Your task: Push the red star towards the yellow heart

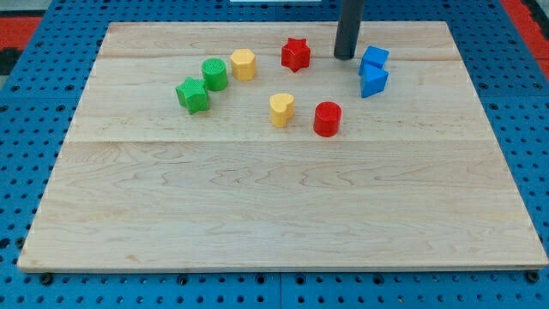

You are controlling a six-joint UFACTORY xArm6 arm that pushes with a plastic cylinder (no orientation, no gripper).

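On the wooden board [257, 215], taking the yellow heart [281, 109] as landmark and going from the view's left, a green star [192, 94] lay well to its left and slightly above. Next came a green cylinder [214, 75], then a yellow hexagon [243, 64] up and to the heart's left. The red star [295, 54] sat above the heart, a little to its right and apart from it. A red cylinder [327, 118] stood just beside the heart on the right.

My tip [345, 57] rested right of the red star, not touching. It is a bare rod, with nothing to open or close and gripping nothing. Two blue blocks [373, 70] lay furthest right, touching each other.

I judged the push best begun from the star's far upper side, slightly right, driving down toward the heart. From where it stood, the tip would only shove the star leftward. The star showed no long axis, and I could not tell where its points aimed.
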